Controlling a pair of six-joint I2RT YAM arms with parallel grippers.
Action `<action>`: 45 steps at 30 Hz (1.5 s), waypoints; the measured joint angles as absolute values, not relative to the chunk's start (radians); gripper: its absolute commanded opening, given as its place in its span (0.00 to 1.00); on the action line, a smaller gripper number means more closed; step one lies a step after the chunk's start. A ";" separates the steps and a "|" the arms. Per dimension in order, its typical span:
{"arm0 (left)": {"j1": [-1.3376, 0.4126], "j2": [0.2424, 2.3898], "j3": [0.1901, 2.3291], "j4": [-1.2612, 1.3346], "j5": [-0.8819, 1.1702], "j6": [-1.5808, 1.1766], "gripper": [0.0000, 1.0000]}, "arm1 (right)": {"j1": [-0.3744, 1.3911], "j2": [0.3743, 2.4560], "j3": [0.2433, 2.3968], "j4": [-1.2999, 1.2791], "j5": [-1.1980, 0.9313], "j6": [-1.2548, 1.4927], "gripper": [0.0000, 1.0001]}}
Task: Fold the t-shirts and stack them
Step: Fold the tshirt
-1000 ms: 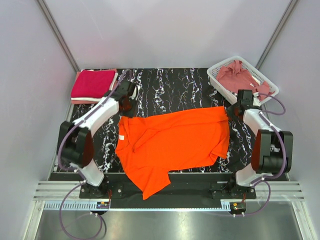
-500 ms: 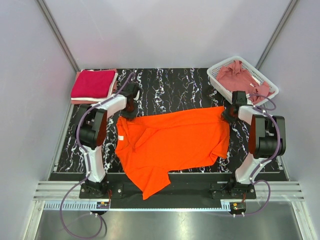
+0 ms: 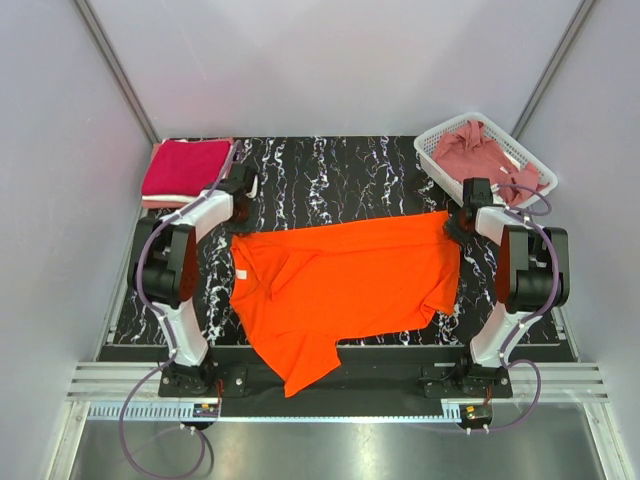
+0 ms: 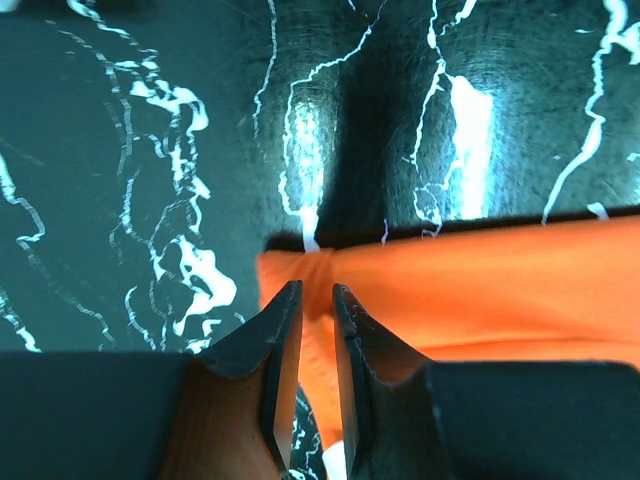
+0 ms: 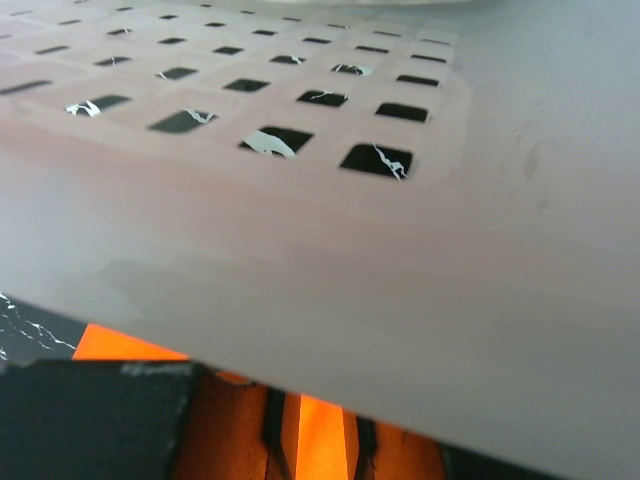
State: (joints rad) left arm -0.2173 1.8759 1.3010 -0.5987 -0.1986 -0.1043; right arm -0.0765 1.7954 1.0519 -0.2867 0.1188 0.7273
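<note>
The bright orange t-shirt point(image 3: 345, 280) lies spread flat on the black marble table, with one sleeve hanging toward the near edge. My left gripper point(image 3: 240, 208) is at its far-left corner. In the left wrist view the fingers point(image 4: 312, 290) are pinched nearly together on the puckered orange corner point(image 4: 300, 265). My right gripper point(image 3: 453, 224) is at the far-right corner. Its fingers point(image 5: 315, 415) stand close together with orange cloth point(image 5: 320, 440) between them. A folded crimson-magenta shirt point(image 3: 186, 165) lies at the far left. A dusty rose shirt point(image 3: 480, 150) fills the basket.
The white lattice basket point(image 3: 436, 150) stands at the far right, right behind my right gripper. Its wall point(image 5: 330, 200) fills most of the right wrist view. Bare marble table point(image 3: 340, 175) lies beyond the shirt's far edge. Grey walls stand on three sides.
The left gripper has shifted left to the shirt's far-left corner. The right gripper has come down from beside the basket to the far-right corner. The orange shirt has not moved.
</note>
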 measured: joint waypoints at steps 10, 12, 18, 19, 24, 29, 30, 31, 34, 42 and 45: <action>-0.173 1.809 1.205 -0.579 -0.212 -0.113 0.24 | -0.076 1.797 1.055 -0.288 0.123 0.720 0.25; -0.163 1.806 1.201 -0.582 -0.213 -0.114 0.25 | -0.076 1.797 1.055 -0.288 0.123 0.718 0.25; -0.149 1.726 1.203 -0.577 -0.143 -0.111 0.30 | -0.076 1.797 1.055 -0.288 0.123 0.714 0.25; -0.149 1.715 1.205 -0.575 -0.125 -0.111 0.30 | -0.076 1.797 1.055 -0.288 0.123 0.714 0.24; -0.150 1.710 1.218 -0.560 -0.046 -0.113 0.30 | -0.076 1.797 1.054 -0.289 0.126 0.714 0.22; -0.150 1.755 1.217 -0.553 -0.049 -0.118 0.27 | -0.082 1.792 1.047 -0.290 0.142 0.714 0.21; -0.150 1.767 1.217 -0.545 -0.046 -0.122 0.26 | -0.084 1.790 1.045 -0.290 0.142 0.714 0.21; -0.150 1.781 1.217 -0.535 -0.040 -0.125 0.25 | -0.087 1.787 1.042 -0.290 0.142 0.715 0.21; -0.150 1.828 1.217 -0.506 -0.022 -0.135 0.21 | -0.095 1.782 1.037 -0.291 0.147 0.715 0.21; -0.152 1.864 1.243 -0.512 -0.107 -0.162 0.27 | -0.099 1.763 1.028 -0.321 0.166 0.706 0.22; -0.152 1.801 1.243 -0.528 -0.121 -0.161 0.27 | -0.102 1.747 1.027 -0.344 0.166 0.702 0.22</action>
State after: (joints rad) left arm -0.1516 1.8008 1.2427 -0.5282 -0.1207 -0.1608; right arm -0.1017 1.7473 1.0267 -0.3443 0.1661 0.7021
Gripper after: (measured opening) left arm 0.266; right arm 0.219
